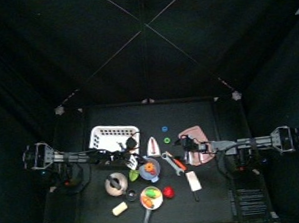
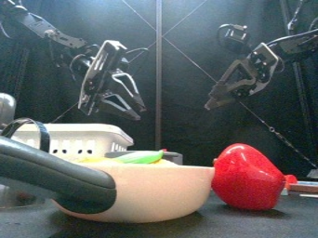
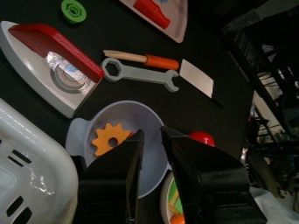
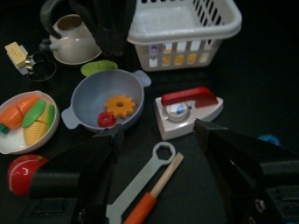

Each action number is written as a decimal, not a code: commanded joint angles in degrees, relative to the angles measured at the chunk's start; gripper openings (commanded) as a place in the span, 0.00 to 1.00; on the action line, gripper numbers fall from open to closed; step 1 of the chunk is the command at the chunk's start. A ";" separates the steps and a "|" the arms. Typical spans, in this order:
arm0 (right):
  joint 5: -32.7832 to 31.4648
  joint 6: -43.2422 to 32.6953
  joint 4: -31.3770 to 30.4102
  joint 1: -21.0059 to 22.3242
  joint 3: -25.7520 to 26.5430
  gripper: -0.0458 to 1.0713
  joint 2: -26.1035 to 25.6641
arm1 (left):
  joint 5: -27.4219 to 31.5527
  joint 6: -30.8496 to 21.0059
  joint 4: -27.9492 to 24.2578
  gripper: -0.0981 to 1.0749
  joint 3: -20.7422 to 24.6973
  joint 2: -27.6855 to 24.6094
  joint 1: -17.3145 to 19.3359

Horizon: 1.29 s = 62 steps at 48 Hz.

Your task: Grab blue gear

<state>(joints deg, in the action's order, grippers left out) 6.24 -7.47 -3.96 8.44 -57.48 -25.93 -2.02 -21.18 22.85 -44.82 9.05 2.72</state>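
Around me hang black fabric curtains (image 1: 52,53), closing off every side, with thin pale cords (image 1: 173,46) crossing overhead toward the corners. My small black matte table (image 1: 214,192) sits low in the middle of this dark pen. Beside it stands a black metal frame (image 3: 274,96).

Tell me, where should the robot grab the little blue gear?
Pinch the gear across its outer rim, coming straight down from above. It seems to lie low on the table, with bare space around it, so the jaws could likely close on opposite sides. Its teeth are too small to make out.
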 commanded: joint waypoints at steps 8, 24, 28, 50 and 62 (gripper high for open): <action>-16.52 0.00 11.43 0.88 1.49 0.90 -2.20 | -1.14 0.18 -0.35 0.65 0.35 0.79 -0.09; -37.44 -12.74 5.36 8.17 3.34 0.90 -2.64 | -1.14 0.09 -1.23 0.65 0.18 0.35 0.18; -40.43 -19.69 -1.41 8.26 1.85 0.90 -2.64 | -1.14 0.09 -1.23 0.65 0.09 0.35 0.00; -43.33 -34.89 -13.89 8.61 -7.03 0.89 -7.21 | -1.14 0.09 -1.23 0.65 0.09 0.18 0.26; -40.52 -34.72 -13.80 8.79 -8.79 0.89 -7.38 | -1.14 0.09 -1.23 0.65 0.00 0.09 0.26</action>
<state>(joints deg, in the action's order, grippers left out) -35.33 -42.10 -17.58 16.88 -66.53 -33.66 -2.72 -21.27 21.80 -45.35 8.88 2.90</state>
